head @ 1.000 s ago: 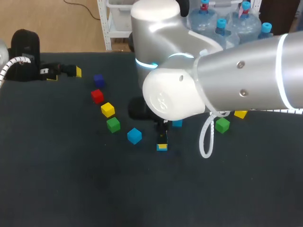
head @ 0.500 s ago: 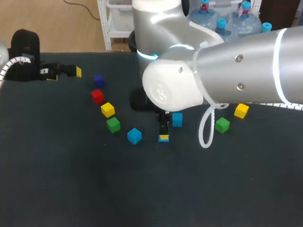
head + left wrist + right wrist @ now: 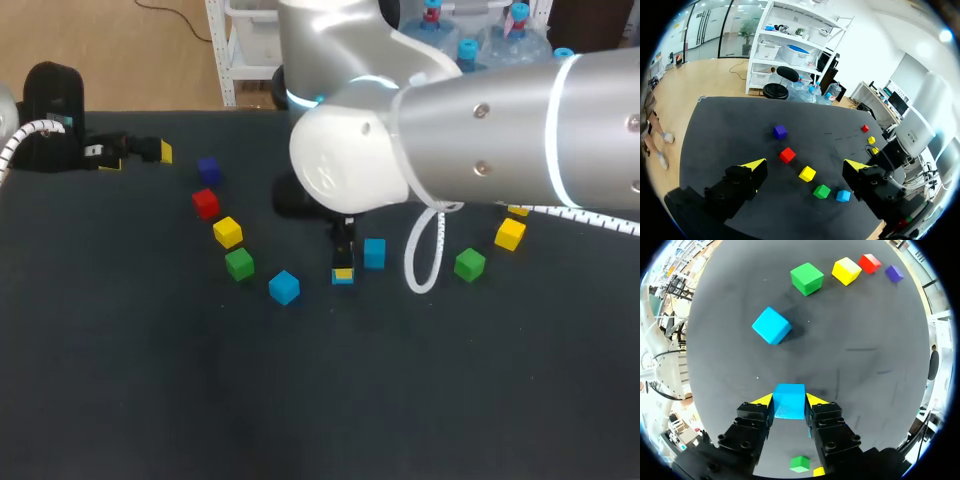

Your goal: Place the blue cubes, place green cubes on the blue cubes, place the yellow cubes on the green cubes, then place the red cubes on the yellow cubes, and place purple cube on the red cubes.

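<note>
Where right fingers (image 3: 815,400) meet, blue cube (image 3: 789,401) clamped.

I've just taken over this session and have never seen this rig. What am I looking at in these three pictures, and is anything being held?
These are two robot arms at a dark table. The wide picture looks down from above and behind them; each round picture comes from a camera on one arm's wrist, looking along its end effector. The right arm fills the wide picture; the right end effector is shut on a blue cube. The left end effector, at the table's left side, is open and empty. On the table: a row of purple cube, red cube, yellow cube, green cube and second blue cube; a third blue cube beside the right end effector; further right, a second green cube and second yellow cube.
</note>
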Controlling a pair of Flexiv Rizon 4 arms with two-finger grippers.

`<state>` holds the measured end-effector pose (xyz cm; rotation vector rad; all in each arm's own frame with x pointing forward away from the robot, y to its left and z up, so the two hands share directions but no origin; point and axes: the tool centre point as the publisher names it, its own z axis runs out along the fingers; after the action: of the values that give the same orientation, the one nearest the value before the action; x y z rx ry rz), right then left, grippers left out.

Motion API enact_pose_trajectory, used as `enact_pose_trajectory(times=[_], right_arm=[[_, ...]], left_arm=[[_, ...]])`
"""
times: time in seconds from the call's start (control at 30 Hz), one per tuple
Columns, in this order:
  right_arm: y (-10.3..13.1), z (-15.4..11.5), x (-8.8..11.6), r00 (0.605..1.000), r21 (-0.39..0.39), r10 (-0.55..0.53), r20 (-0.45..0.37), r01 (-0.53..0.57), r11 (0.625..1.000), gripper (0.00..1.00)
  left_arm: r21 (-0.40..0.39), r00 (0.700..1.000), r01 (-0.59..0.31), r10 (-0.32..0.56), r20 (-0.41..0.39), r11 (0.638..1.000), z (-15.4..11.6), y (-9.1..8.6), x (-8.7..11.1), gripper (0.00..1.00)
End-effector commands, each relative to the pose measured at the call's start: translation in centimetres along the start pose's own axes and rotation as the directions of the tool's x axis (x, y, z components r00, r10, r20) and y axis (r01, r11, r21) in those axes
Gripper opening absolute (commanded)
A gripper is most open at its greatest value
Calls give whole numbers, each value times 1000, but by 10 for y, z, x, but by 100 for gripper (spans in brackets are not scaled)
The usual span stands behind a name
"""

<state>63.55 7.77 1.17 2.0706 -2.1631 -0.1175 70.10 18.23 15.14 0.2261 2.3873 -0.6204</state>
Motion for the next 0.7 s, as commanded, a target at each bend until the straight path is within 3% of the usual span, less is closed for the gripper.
enact_pose_trajectory(times=[0.03, 0.7], right_arm=[[-5, -1, 0, 1000, -3, 2, 0, -2, 1000, 0], [-29, 6, 2, 999, -1, 40, 3, -40, 999, 0]], left_arm=[[10, 1000, -2, 2, 6, 1000, 0, 2, 1, 100], [10, 1000, -2, 2, 6, 1000, 0, 2, 1, 100]])
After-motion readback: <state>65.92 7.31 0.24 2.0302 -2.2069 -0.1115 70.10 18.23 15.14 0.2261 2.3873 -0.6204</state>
